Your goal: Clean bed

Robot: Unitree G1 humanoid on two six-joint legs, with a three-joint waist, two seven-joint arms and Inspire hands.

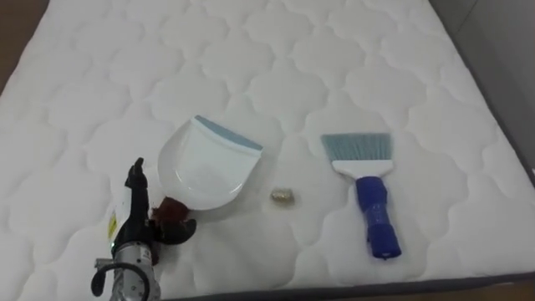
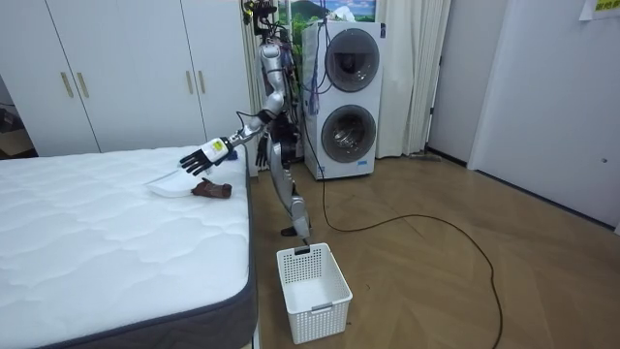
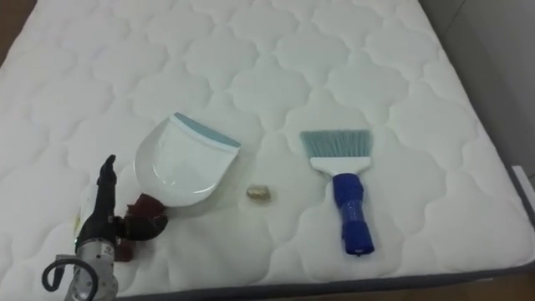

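On the quilted white mattress [image 1: 351, 50], the left hand [image 1: 136, 199] is hovering at lower left, fingers straight and holding nothing, perhaps touching the brown handle [image 1: 174, 214] of the smooth white dustpan [image 1: 205, 163], while a small beige scrap [image 1: 282, 196] is lying between it and the blue-handled brush [image 1: 368, 188].

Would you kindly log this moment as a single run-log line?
left robot hand: open, beside dustpan handle | brush: lying untouched on mattress | small tan scrap: between dustpan and brush
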